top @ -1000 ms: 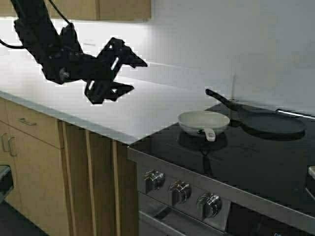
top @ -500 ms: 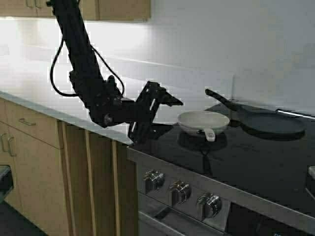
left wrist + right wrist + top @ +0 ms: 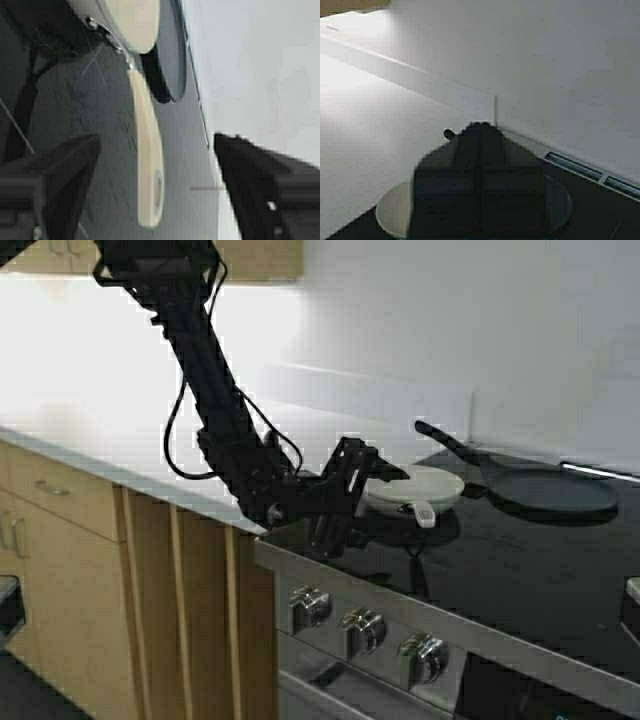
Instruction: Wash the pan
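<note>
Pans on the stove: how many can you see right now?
2. The small cream-white pan sits on the front-left burner just ahead of the open left gripper; the black pan sits behind it to the right, by the wall.

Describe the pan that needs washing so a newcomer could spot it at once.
Look at the black glass stovetop to the right of the white counter. On its near-left burner sits the pan, small, round and cream-white, its short white handle between the left gripper's open fingers. The black pan behind it is larger and long-handled.
</note>
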Controlling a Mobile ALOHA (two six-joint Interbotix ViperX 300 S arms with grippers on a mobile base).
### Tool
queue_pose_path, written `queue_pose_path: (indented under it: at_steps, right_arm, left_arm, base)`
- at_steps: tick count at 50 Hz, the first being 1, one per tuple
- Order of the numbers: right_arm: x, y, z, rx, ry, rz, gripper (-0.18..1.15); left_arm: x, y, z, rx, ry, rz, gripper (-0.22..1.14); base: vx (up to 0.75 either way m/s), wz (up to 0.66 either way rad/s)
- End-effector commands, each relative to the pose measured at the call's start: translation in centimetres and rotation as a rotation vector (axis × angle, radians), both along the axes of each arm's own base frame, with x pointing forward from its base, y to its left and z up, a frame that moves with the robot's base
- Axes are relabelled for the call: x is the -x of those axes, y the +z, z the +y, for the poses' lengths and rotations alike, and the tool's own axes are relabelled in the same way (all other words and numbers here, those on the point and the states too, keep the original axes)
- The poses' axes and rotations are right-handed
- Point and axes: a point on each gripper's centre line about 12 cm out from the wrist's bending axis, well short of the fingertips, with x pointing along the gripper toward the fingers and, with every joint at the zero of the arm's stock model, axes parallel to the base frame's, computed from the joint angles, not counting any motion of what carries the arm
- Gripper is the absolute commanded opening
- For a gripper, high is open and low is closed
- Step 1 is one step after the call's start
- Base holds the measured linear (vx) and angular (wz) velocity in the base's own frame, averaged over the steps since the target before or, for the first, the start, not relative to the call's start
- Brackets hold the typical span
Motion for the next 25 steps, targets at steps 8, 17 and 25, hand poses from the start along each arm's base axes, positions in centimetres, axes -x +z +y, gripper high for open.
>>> queue_pose_path:
  at_steps: [8,17,25]
  right_arm:
    - [-0.2,0.3,0.0,0.0,0.0,-0.003,0.06]
    - [-0.3,0.3,0.0,-0.003,0.0,0.0,0.06]
    - [-0.3,0.3,0.0,-0.003,0.0,0.0,0.06]
  left_arm:
    - [-1.7,1.6,-2.8,0.034,-0.009,-0.029,1.0]
    - [-2.7,1.3,-4.0,0.052,-0.004,-0.017,1.0]
    - [-3.4,0.8,-5.5,0.068,-0.008,-0.001,1.0]
  base:
    - [0.0,0.0]
    - [0.0,0.0]
    - [0.0,0.0]
